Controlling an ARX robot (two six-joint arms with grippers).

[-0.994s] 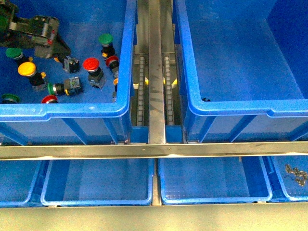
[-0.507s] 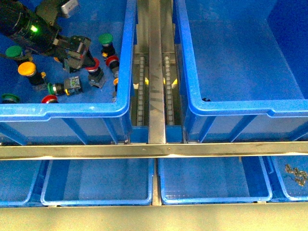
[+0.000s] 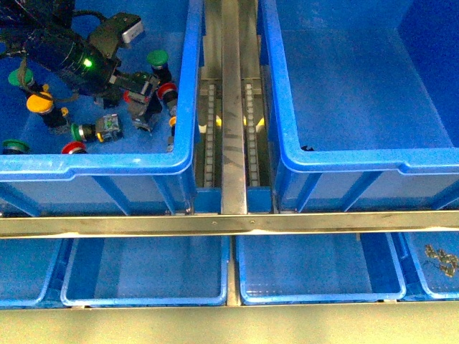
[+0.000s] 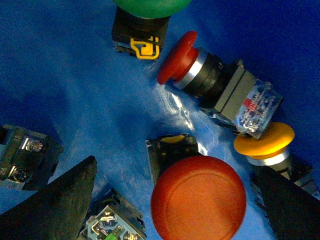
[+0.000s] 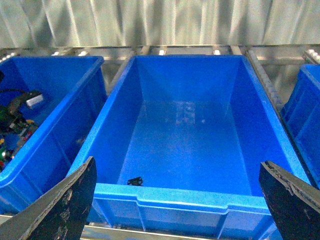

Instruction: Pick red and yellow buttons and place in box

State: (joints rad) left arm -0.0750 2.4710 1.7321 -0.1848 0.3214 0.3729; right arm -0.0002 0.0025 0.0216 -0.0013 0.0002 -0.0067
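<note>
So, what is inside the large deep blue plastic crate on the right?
Only a small dark scrap near the blue plastic crate's front wall shows. The floor below that wall's rim is hidden.

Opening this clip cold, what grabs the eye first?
The left end effector, green light glowing on its wrist, is down in the left crate among red, yellow and green push buttons. Its wrist view is dominated by a red button between the open fingers. The right crate looks almost empty.

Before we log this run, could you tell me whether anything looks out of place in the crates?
A small dark scrap lies on the floor of the right crate, by its front wall; too small to identify.
</note>
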